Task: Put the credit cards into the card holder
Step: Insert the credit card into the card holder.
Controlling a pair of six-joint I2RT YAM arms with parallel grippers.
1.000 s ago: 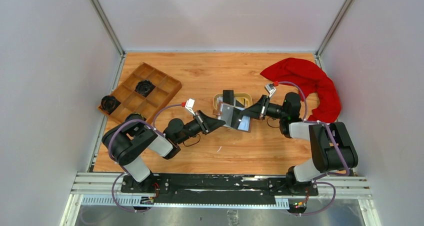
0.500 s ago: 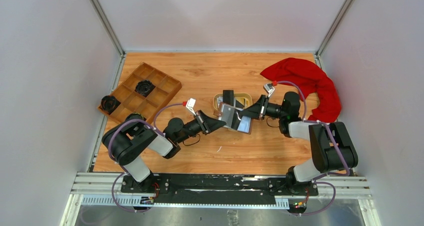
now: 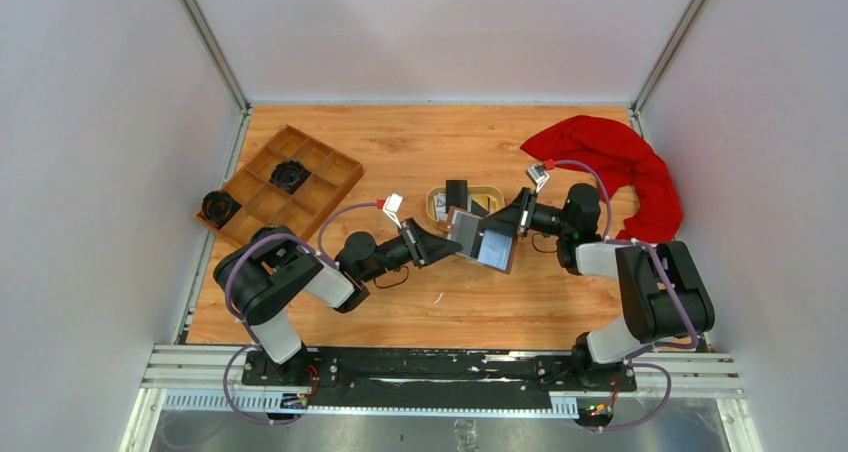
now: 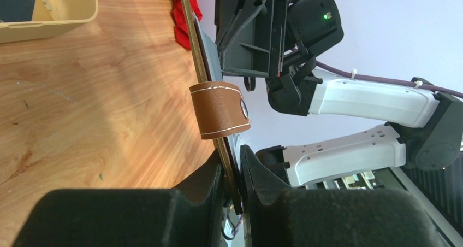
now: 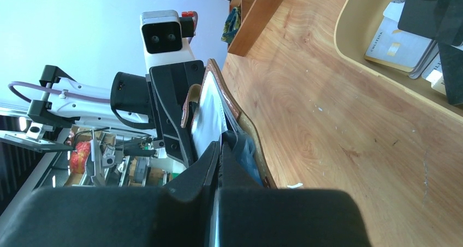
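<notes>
The brown card holder [image 3: 482, 240] hangs open just above the table centre, held between both grippers. My left gripper [image 3: 447, 244] [image 4: 233, 168] has its jaws close around the holder's near edge, below the brown strap [image 4: 218, 110]. From the other side, my right gripper [image 3: 514, 223] [image 5: 220, 146] is shut on the clear plastic sleeves inside the holder [image 5: 247, 128]. Credit cards lie in the oval tan dish [image 3: 494, 192]: a whitish one [image 5: 396, 47] and a black one [image 5: 431, 9].
A wooden compartment tray [image 3: 300, 130] sits at the back left with a black round part [image 3: 290, 175] in it and another [image 3: 218, 207] beside it. A red cloth [image 3: 620, 162] lies at the back right. The dish [image 4: 54, 23] is just behind the holder.
The holder has shifted right and turned, so its grey inside faces up more. My left gripper has pushed forward to the right with it. The right gripper has barely moved.
</notes>
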